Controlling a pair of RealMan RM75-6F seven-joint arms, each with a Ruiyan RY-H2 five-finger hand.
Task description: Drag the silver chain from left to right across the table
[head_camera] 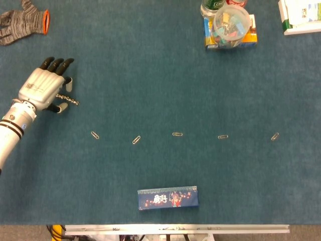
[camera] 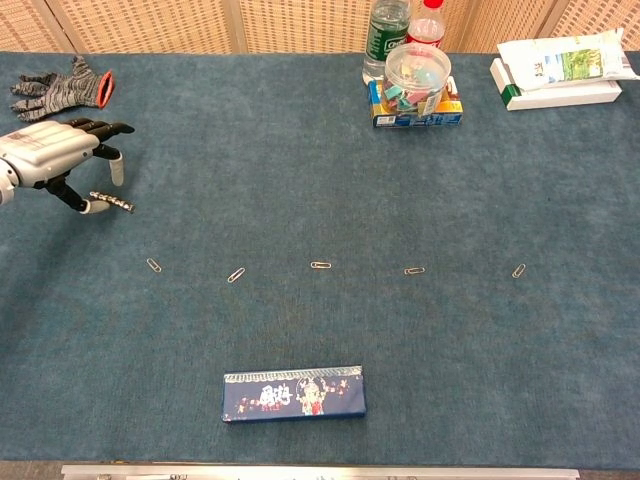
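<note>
A short silver chain (head_camera: 68, 99) lies on the blue table cloth at the far left, also seen in the chest view as the chain (camera: 113, 203). My left hand (head_camera: 43, 89) hovers over its left end with fingers stretched forward and apart and the thumb (camera: 86, 206) pointing down beside that end. The chain's right part sticks out to the right from under the hand. No finger plainly closes on it, and whether the thumb touches it cannot be told. My right hand is in neither view.
A row of several paper clips (head_camera: 136, 140) crosses the table's middle. A blue box (head_camera: 167, 197) lies near the front edge. A grey glove (head_camera: 22, 21) sits at the back left; a jar on a box (head_camera: 230, 27), bottles and a white package (head_camera: 301, 16) at the back right.
</note>
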